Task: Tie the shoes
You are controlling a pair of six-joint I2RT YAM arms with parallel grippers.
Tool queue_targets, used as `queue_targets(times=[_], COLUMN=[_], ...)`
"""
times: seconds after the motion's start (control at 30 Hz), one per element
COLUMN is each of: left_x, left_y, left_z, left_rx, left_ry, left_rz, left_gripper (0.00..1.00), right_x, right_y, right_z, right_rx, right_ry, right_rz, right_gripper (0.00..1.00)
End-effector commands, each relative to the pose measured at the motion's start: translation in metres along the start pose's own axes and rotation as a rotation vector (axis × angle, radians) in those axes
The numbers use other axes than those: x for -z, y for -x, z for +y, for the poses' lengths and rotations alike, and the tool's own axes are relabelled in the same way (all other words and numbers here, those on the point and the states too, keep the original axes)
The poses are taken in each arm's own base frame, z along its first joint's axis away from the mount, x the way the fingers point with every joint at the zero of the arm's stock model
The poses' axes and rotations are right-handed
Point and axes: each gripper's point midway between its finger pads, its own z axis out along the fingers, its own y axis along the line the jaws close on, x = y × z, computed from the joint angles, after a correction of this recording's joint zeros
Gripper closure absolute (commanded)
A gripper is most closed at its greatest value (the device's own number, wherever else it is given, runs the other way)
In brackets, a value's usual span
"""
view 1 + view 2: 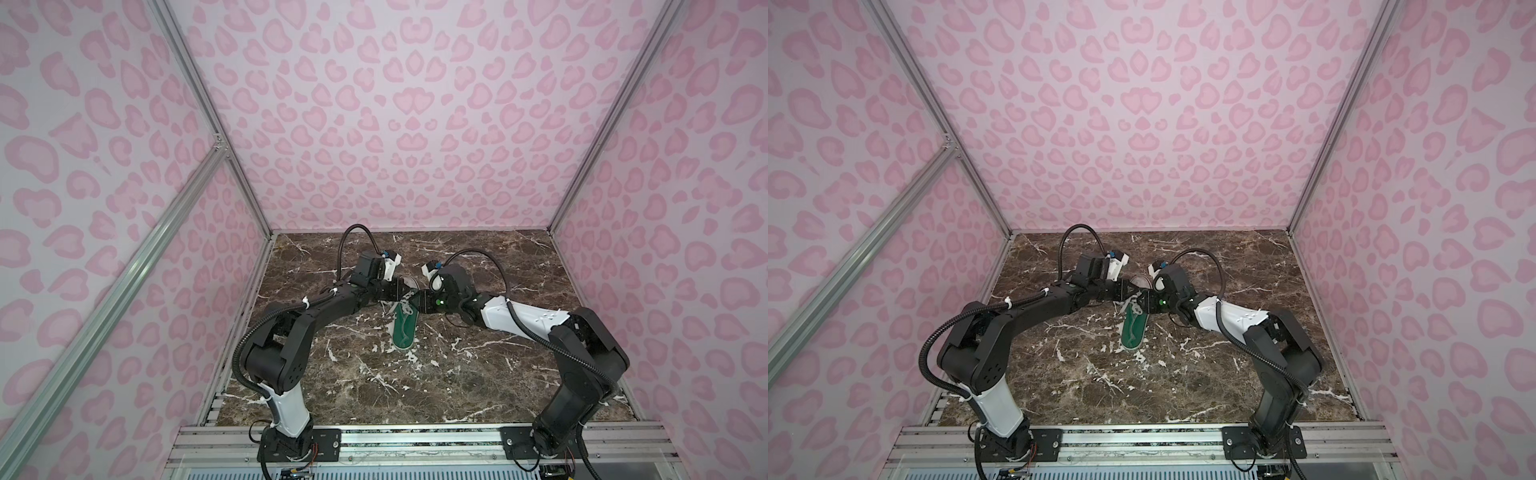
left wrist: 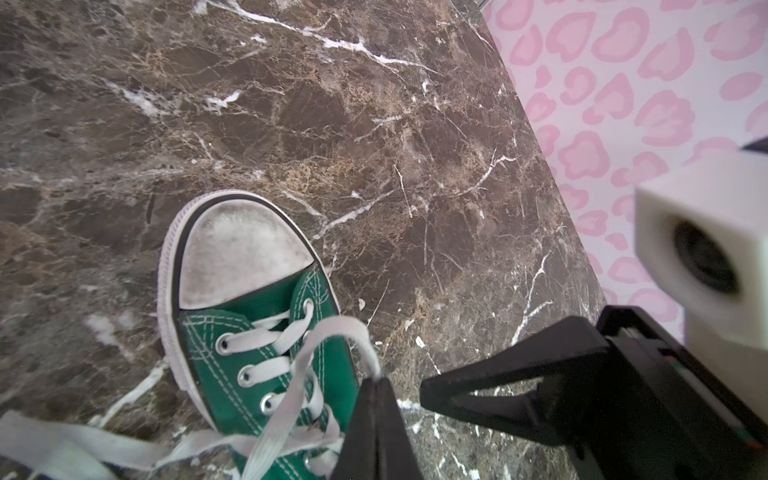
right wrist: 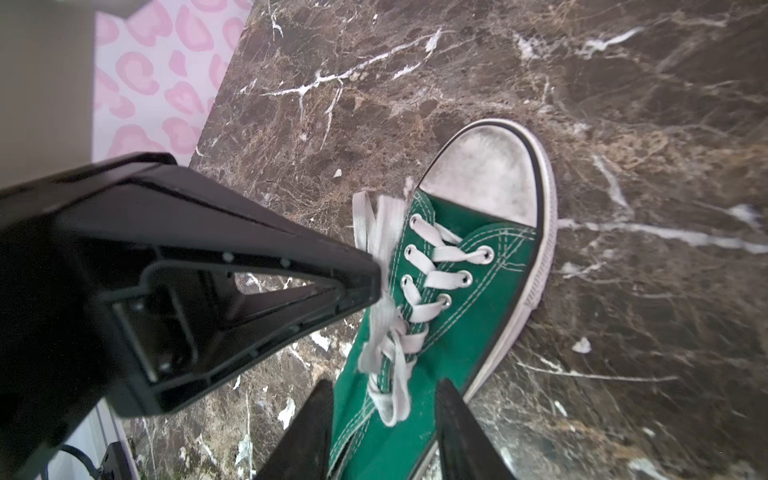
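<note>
The green shoe (image 1: 402,330) (image 1: 1133,330) lies on the marble table between both arms, white toe cap (image 2: 241,249) (image 3: 486,183) pointing away. My left gripper (image 2: 376,382) (image 1: 400,293) is shut on a strand of the white lace (image 2: 291,374) beside the eyelets, and the lace arcs up from its tips. In the right wrist view that same gripper (image 3: 368,274) pinches the lace (image 3: 380,232). My right gripper (image 3: 386,407) (image 1: 417,302) is open, its fingers (image 3: 457,428) on either side of the shoe's upper, a loose lace loop (image 3: 390,409) between them.
The brown marble table (image 1: 374,386) is boxed in by pink patterned walls (image 1: 395,124) at the back and both sides. Another lace end (image 2: 62,444) trails onto the table beside the shoe. The right arm's finger (image 2: 498,386) and white camera housing (image 2: 702,245) stand close to my left gripper.
</note>
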Motion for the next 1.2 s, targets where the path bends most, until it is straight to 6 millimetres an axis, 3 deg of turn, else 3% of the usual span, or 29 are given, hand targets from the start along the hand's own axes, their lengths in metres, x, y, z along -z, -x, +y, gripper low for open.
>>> queue_targets(times=[0.0,0.17,0.37,0.5,0.73,0.83,1.0,1.17], left_x=[0.001,0.002,0.005,0.006,0.020,0.028,0.033,0.033], left_y=[0.007,0.005,0.002,0.001,0.002,-0.003,-0.029,-0.049], left_z=[-0.005,-0.006,-0.004,-0.004,0.007,0.019,0.046,0.061], left_rx=[-0.017,-0.017,-0.020,-0.032,-0.078,-0.111,-0.182,-0.165], left_ry=[-0.015,-0.016,-0.009,-0.007,0.053,0.104,0.229,0.256], left_rz=[-0.020,-0.016,-0.017,-0.015,-0.017,0.009,0.122,0.180], left_gripper=[0.97,0.97,0.95,0.88,0.65,0.65,0.65,0.65], right_x=[-0.007,-0.017,-0.022,-0.024,-0.024,-0.024,-0.025,-0.026], right_y=[0.004,0.005,0.002,-0.002,-0.003,-0.003,-0.002,-0.002], right_z=[0.004,0.010,0.002,-0.003,-0.006,-0.006,-0.005,-0.003], right_rx=[0.000,0.000,-0.029,-0.051,-0.052,-0.050,-0.052,-0.052], right_ry=[0.030,0.087,0.067,0.064,0.053,0.052,0.057,0.060], right_rz=[-0.021,-0.025,-0.018,-0.005,0.000,0.005,0.010,0.023], right_gripper=[0.59,0.65,0.87,1.00,1.00,1.00,1.00,1.00])
